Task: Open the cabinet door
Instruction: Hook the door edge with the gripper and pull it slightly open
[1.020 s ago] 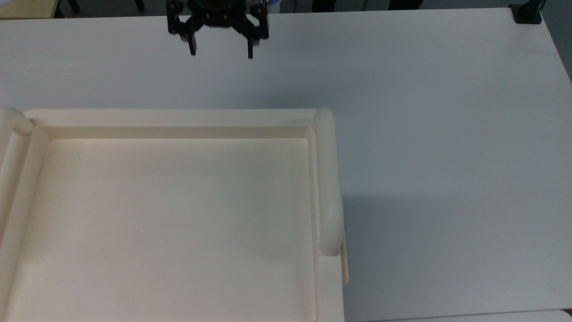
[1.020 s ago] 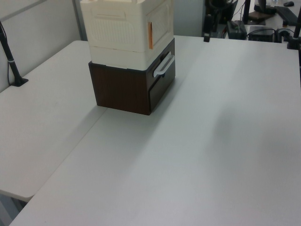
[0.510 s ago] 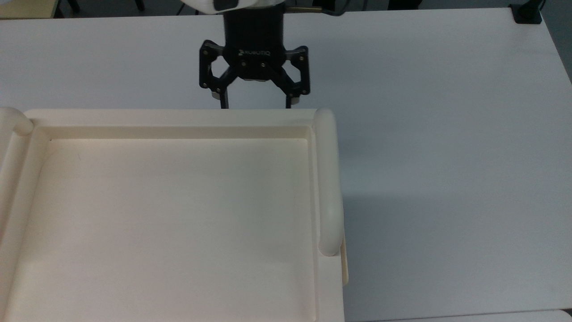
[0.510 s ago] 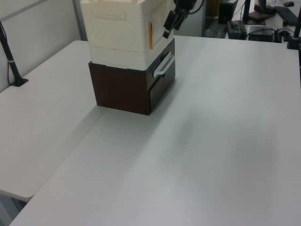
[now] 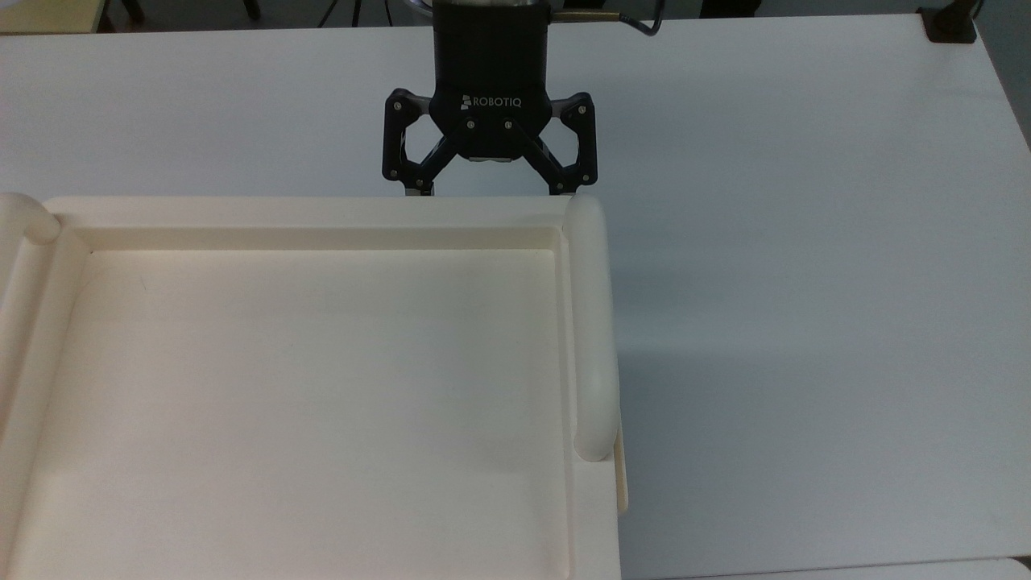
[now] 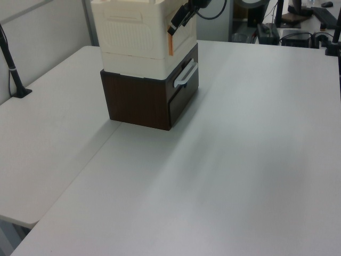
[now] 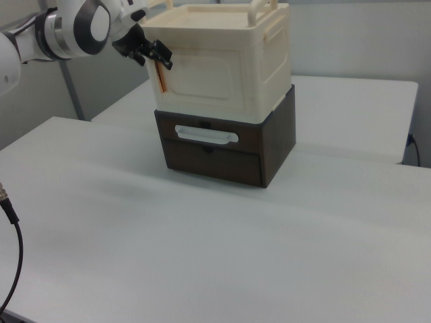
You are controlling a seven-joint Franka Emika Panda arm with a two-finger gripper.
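Observation:
The cream-white cabinet (image 7: 229,67) stands on a dark brown drawer unit. Its rimmed top (image 5: 306,217) takes up the top view's lower left. The cabinet door (image 7: 202,75) is the recessed front panel, with an orange strip (image 7: 161,77) along its edge at the right view's left. It lies flush with the cabinet. My gripper (image 5: 491,192) is open, and its fingertips dip out of sight behind the top's far rim. In the right view the gripper (image 7: 156,55) sits at the door's upper corner by the orange strip. In the left view the gripper (image 6: 178,20) hangs just above the strip (image 6: 170,41).
The brown drawer unit (image 7: 222,151) has a white handle (image 7: 205,134). The white table (image 5: 805,242) stretches wide to the top view's right. A black clamp (image 5: 950,24) sits at its far corner. A black post (image 6: 13,69) stands at the left view's left.
My gripper has come in from the table's far edge toward the cabinet, moving down and to the right in the top view. It now sits at the door's upper corner, still open.

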